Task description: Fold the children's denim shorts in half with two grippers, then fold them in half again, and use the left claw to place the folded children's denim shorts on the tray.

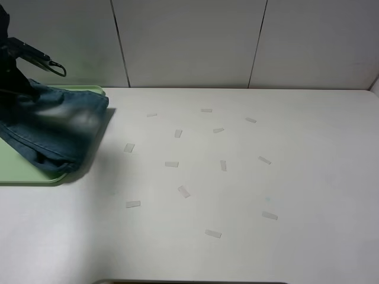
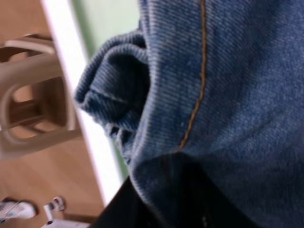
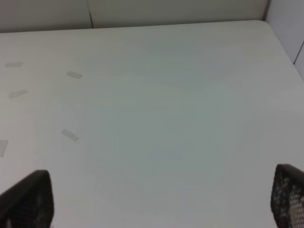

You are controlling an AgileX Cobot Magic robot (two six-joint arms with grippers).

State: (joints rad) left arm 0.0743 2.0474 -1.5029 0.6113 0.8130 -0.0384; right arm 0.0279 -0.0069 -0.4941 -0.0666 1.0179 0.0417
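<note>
Your left gripper (image 2: 156,209) is clamped on the folded shorts (image 1: 53,130), which hang over the green tray (image 1: 23,171); no view shows that tray whole. Your right gripper (image 3: 156,199) stands wide open, empty, above the bare table (image 3: 166,118).

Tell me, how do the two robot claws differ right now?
The left gripper is closed on the denim shorts, carrying them above the green tray; the right gripper holds nothing. The left one's jaws are hidden by cloth, while the right one's black fingertips stand wide apart. The left works at the table's far left edge; the right hangs over bare white tabletop. Both are black.
</note>
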